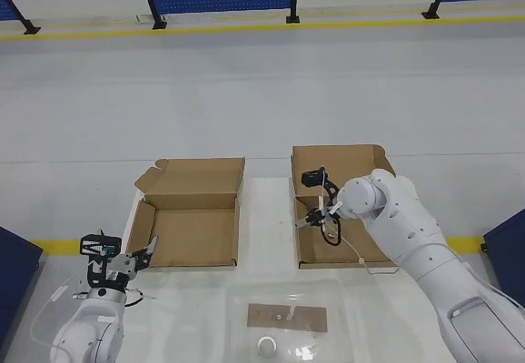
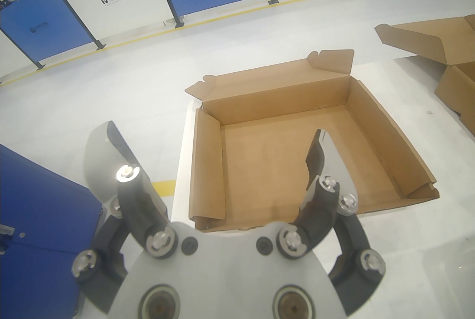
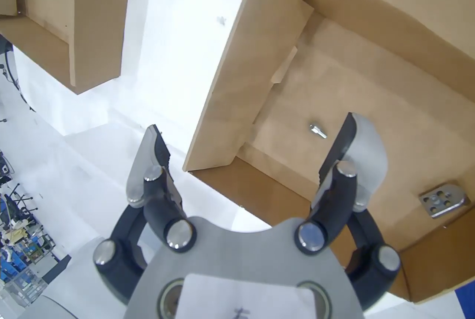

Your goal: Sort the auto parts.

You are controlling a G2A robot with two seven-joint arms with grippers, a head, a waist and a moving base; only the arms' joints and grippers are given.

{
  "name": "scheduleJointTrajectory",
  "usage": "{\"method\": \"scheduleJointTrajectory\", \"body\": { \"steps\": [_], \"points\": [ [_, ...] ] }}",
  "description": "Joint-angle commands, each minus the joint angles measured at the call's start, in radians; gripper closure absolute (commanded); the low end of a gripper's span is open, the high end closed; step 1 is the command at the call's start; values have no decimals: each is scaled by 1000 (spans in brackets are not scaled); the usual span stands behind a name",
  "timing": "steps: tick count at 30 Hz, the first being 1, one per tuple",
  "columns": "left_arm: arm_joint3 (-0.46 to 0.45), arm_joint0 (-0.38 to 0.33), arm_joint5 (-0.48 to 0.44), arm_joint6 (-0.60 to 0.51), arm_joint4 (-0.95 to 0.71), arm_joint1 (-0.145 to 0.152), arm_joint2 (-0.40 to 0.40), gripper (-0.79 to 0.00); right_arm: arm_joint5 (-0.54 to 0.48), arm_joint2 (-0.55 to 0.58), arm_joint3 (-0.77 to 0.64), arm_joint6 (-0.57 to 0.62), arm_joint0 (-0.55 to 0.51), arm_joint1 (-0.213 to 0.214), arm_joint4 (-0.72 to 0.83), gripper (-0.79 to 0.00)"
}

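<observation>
Two open cardboard boxes stand on the white table. The left box (image 1: 194, 238) (image 2: 297, 150) is empty. The right box (image 1: 353, 245) (image 3: 371, 68) holds a small bolt (image 3: 318, 131) and a flat metal plate with holes (image 3: 442, 202). My right gripper (image 1: 310, 218) (image 3: 252, 129) is open and hangs over that box's left wall, one finger outside it and one inside near the bolt. My left gripper (image 1: 133, 259) (image 2: 213, 133) is open and holds nothing; it sits by the near left corner of the left box.
A clear plastic bin (image 1: 235, 299) sits at the table's near edge, with a cardboard strip (image 1: 287, 316), a white ring (image 1: 267, 344) and other small parts in it. A strip of bare table (image 1: 267, 227) separates the boxes. Blue panels flank the table.
</observation>
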Motion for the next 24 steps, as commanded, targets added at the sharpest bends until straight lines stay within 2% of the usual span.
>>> {"method": "scheduleJointTrajectory", "body": {
  "steps": [1,5,11,21,24],
  "points": [
    [0,0,0,0,0,0,0,-785,-1,1,-1,0,0,0,0,-785],
    [0,0,0,0,0,0,0,-785,-146,31,-79,18,-22,16,29,-785],
    [0,0,0,0,0,0,0,-785,-316,79,-228,188,-47,53,40,-785],
    [0,0,0,0,0,0,0,-785,-328,80,-240,190,-51,55,35,-785],
    [0,0,0,0,0,0,0,-785,-409,55,-333,195,-67,59,33,-785]
  ]
}}
